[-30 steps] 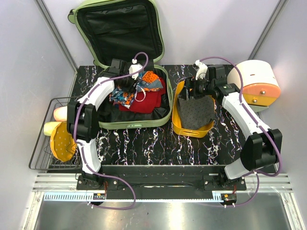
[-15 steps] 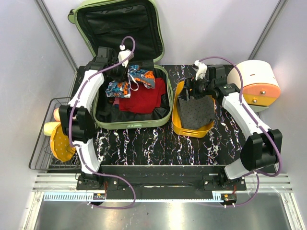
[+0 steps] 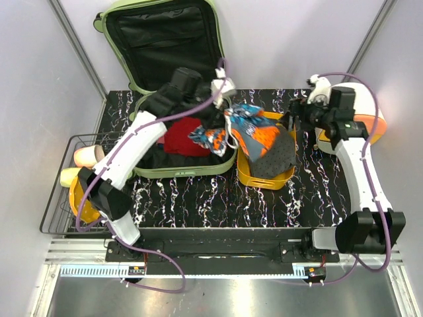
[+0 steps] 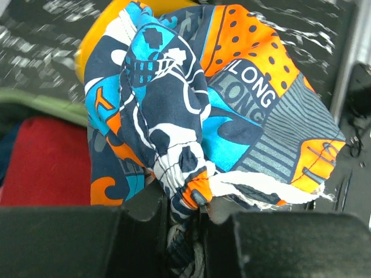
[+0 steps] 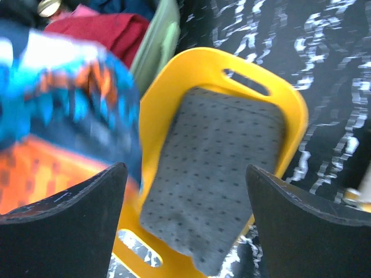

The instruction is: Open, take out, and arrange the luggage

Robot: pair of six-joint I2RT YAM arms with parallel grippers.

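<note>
A yellow tray [image 5: 278, 98] sits on the black table [image 5: 324, 52] with white streaks, and a grey dotted cloth [image 5: 214, 174] lies inside it. A blurry blue and orange cloth [image 5: 64, 110] is in front of the tray's left side. The green suitcase [image 5: 156, 46] wall and a red cloth [image 5: 104, 26] show at the top left. The right gripper [image 5: 184, 174] has its two black fingers [image 5: 69, 231] wide apart.

L arm [image 3: 132, 148]: stretched fwd and to the right, across centre. L gripper [image 4: 185, 213]: jaws pinched tight on patterned cloth [image 4: 232, 98]. R arm [image 3: 360, 165]: reaching fwd, wrist turned left. R gripper [image 5: 184, 174]: jaws wide apart.
</note>
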